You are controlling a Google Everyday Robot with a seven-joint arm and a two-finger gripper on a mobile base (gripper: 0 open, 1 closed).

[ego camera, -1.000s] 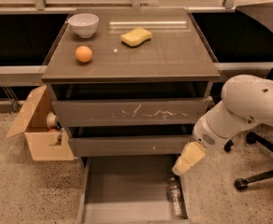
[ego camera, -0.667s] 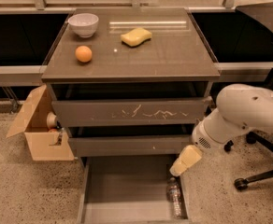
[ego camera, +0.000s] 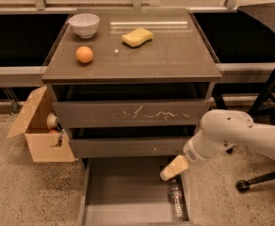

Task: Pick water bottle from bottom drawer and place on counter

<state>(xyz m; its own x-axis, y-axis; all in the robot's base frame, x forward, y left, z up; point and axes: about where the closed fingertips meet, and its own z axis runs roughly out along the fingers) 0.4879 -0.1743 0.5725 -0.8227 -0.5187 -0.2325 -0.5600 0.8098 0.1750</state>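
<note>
A robot's white arm (ego camera: 231, 133) reaches in from the right, its beige end effector (ego camera: 173, 168) poised over the right side of the pulled-out bottom drawer (ego camera: 123, 192) and angled down to the left; whether it is open or closed cannot be told. It holds nothing. The water bottle (ego camera: 176, 199) lies on its side on the drawer's grey floor, lengthwise along the right wall, just below the end effector and apart from it. Above, the middle drawer front (ego camera: 128, 147) and the scratched drawer front (ego camera: 128, 114) stand slightly out from the cabinet. On the glossy grey-brown table (ego camera: 175, 55) that tops the cabinet sit a white bowl (ego camera: 84, 25) at the back left, an orange (ego camera: 84, 54) just in front of it, and a yellow sponge (ego camera: 137, 36) near the middle. An open cardboard box (ego camera: 38, 135) stands on the speckled floor beside the cabinet's left side.
</note>
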